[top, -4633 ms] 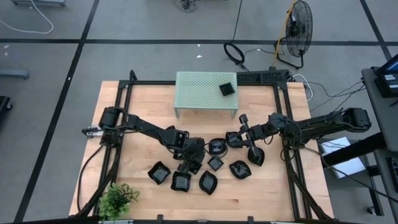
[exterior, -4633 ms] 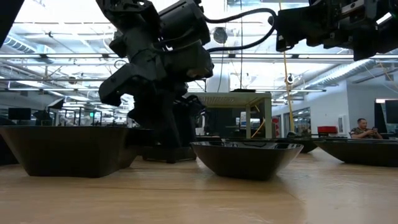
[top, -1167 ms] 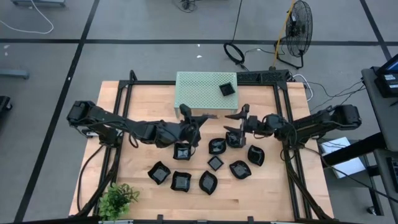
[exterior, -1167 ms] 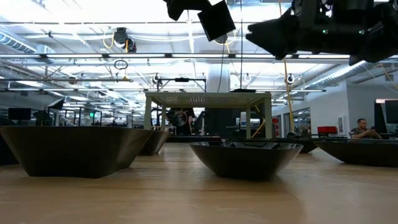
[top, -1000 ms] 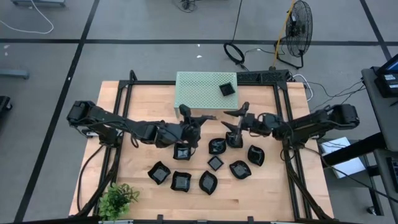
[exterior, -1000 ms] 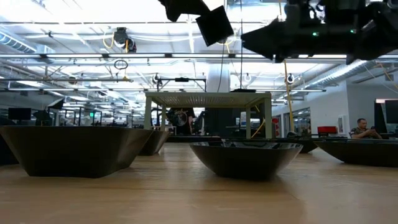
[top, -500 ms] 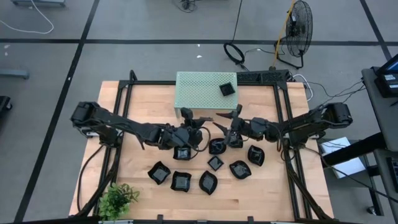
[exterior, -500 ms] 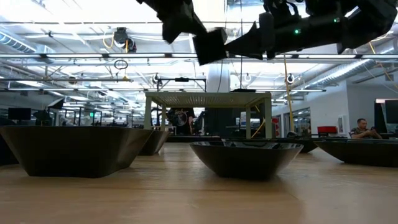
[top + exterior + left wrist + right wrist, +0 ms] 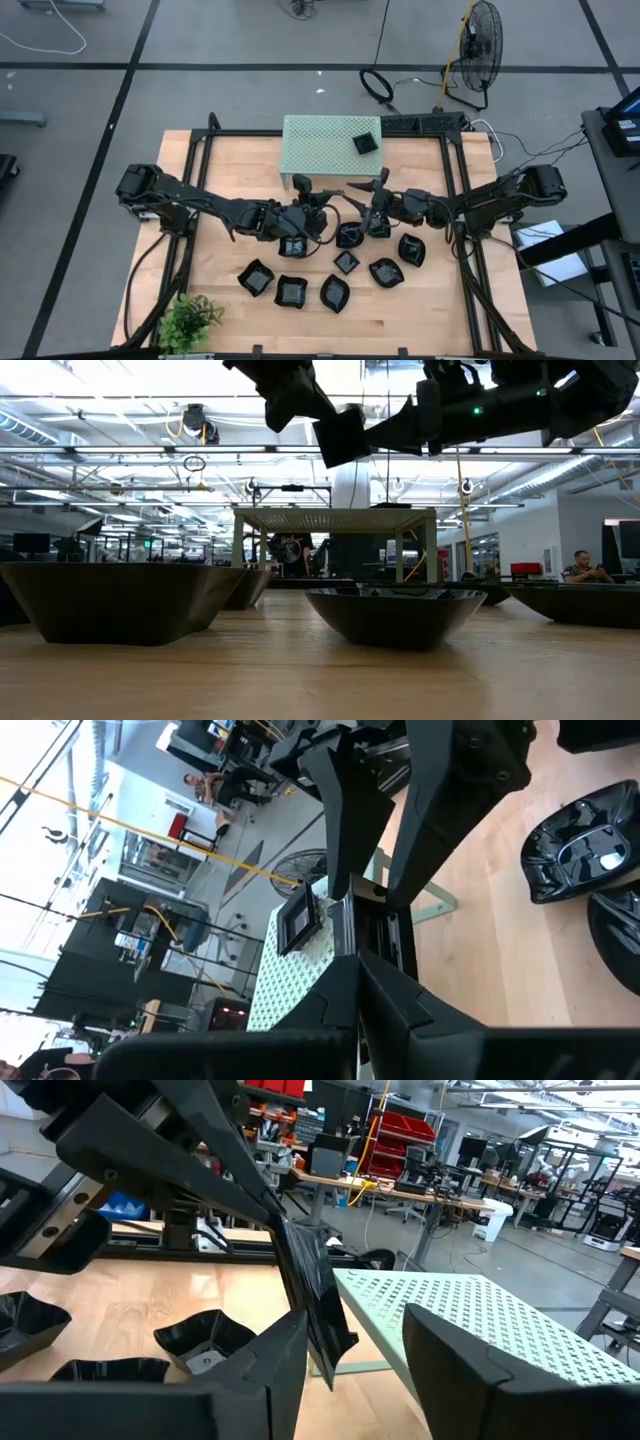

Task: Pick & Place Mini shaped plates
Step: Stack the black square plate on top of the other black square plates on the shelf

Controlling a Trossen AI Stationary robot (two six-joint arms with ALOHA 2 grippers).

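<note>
Glossy black mini plate [image 9: 315, 1305], on edge

High cam looks straight down, low cam level; both share stand [image 9: 331, 146].

Table: pale wooden top [image 9: 220, 260] inside a black frame.
Stand: pale green perforated stand [image 9: 320, 145] at 12 o'clock.
Plates: mini shaped plates [image 9: 335, 292] clustered from centre toward 6 o'clock.
Plant: small green plant [image 9: 190, 318] at 7 o'clock.

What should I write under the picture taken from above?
Mid-air handover: left claw holds a small black plate, right claw reaches for it.
</note>
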